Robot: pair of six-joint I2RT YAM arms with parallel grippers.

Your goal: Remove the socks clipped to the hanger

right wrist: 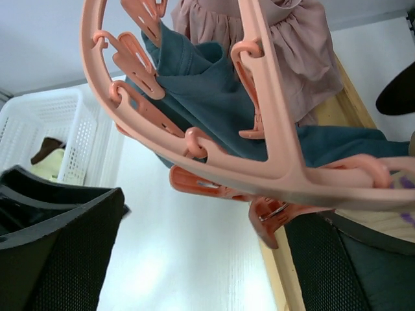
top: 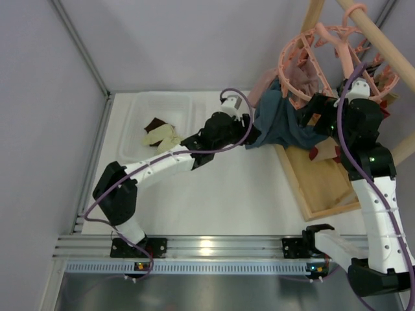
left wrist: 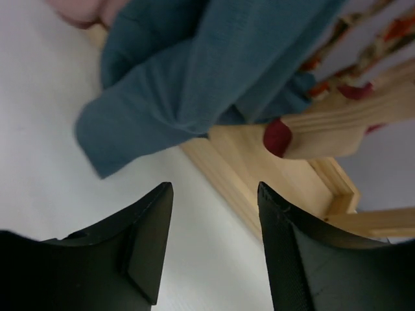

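Observation:
The salmon-pink hanger (top: 324, 45) hangs from the wooden pole at the top right. Its ring (right wrist: 194, 155) and clips fill the right wrist view. A beige sock with a maroon heel and toe and a patterned red one (left wrist: 395, 29) hang by the wooden frame. A dark brown sock (top: 154, 123) and cream socks (top: 162, 137) lie in the white basket. My left gripper (top: 253, 135) (left wrist: 214, 194) is open and empty, just short of the teal cloth's lower edge. My right gripper (top: 316, 107) (right wrist: 207, 214) is open under the ring, with a dangling clip (right wrist: 272, 220) close to its right finger.
A big teal-blue cloth (top: 285, 120) (left wrist: 207, 71) and a dusty-pink garment (top: 305, 74) (right wrist: 292, 52) hang from the hanger. The wooden frame base (top: 324, 184) (left wrist: 259, 175) lies on the table at the right. The white basket (top: 139, 107) (right wrist: 58, 129) stands at the back left.

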